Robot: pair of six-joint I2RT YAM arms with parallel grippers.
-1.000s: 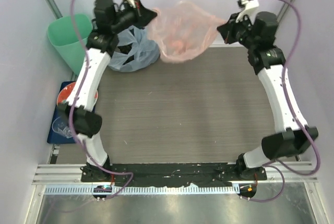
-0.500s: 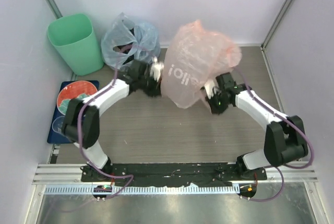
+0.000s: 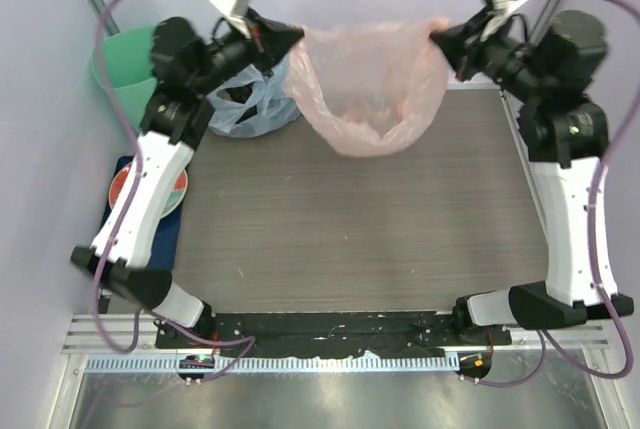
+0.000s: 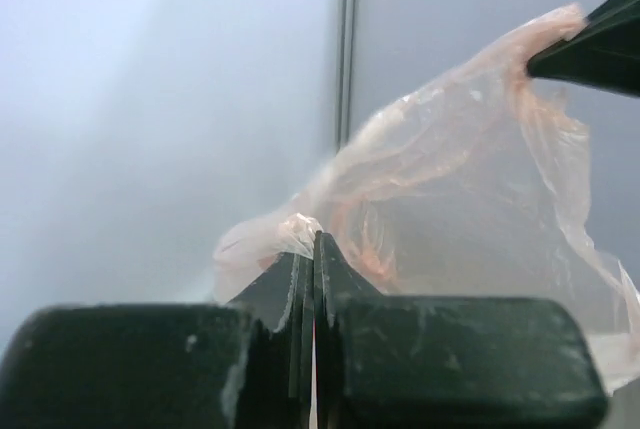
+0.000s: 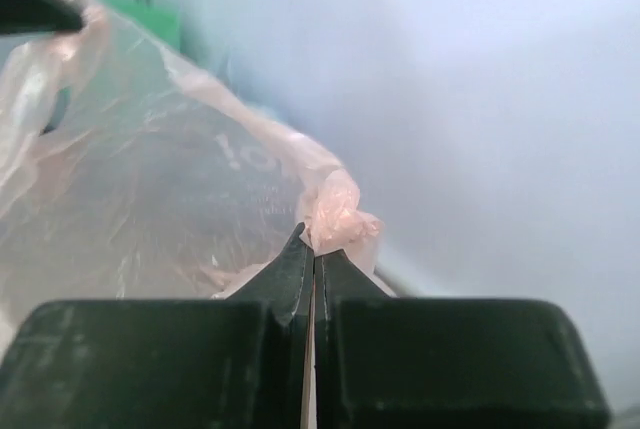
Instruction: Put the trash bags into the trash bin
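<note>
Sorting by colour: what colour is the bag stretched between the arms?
The bag is translucent pale pink; top external view.

The dark grey, wood-grained rectangular tabletop (image 3: 350, 239) lay mostly bare. At about 11 o'clock a bulging, pale-blue translucent plastic bag (image 3: 245, 109) sat on it near the far edge. Further out towards 10 o'clock stood a mint-green plastic waste bin (image 3: 120, 69), just beside the bag. At 9 o'clock lay a flat dark-blue rectangular tray (image 3: 122, 164) carrying a round red-and-white plate (image 3: 118, 186); whether the tray and the bin rested on the wood or just off its edge could not be told. A black mounting strip (image 3: 340, 334) ran along 6 o'clock.
</note>
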